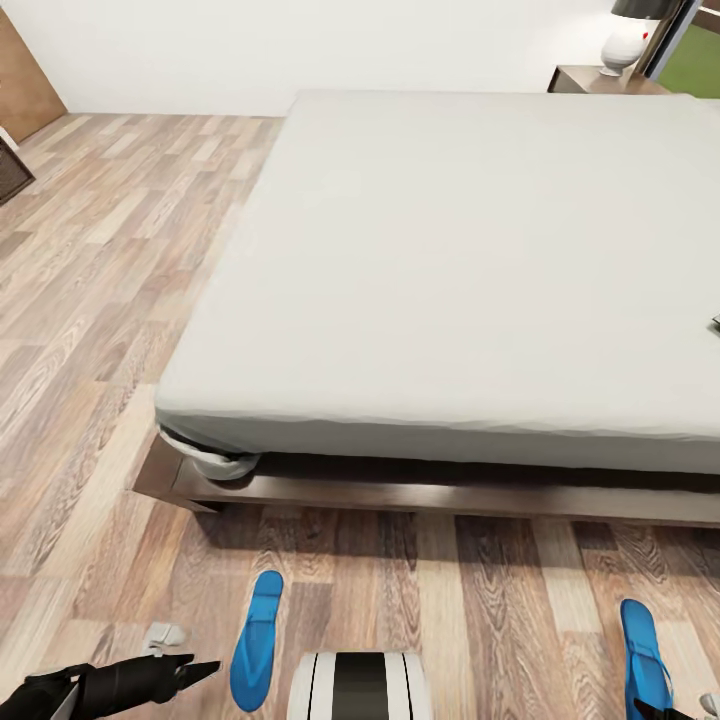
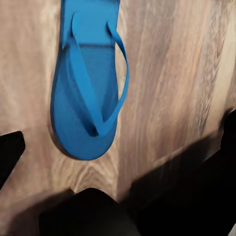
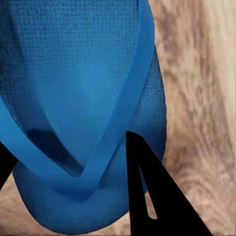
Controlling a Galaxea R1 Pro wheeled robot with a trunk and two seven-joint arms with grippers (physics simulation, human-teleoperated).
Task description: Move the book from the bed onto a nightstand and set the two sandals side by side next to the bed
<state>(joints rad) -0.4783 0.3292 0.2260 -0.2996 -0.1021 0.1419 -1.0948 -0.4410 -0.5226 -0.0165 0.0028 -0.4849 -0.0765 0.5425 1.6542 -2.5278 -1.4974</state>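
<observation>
two sandals are by the bed's (image 1: pixel 420 300) foot edge, well apart. the left sandal (image 1: pixel 256 640) has its long axis running toward the bed frame, and so does the right sandal (image 1: pixel 643 655). my left gripper (image 1: pixel 185 668) hangs just beside the left one, on its outer side. through the left wrist camera that sandal (image 2: pixel 88 93) lies ahead of my jaws, strap side up, not between them; the jaws look apart.

my right gripper (image 3: pixel 73 177) is closer in: the right sandal (image 3: pixel 78 98) is held between its fingers, one dark finger (image 3: pixel 147 187) across the sole's edge near the strap. these jaws are closed on it. so the right arm is the one with a sandal, i judge.

the book (image 1: pixel 716 322) is a sliver at the mattress's right edge.
</observation>
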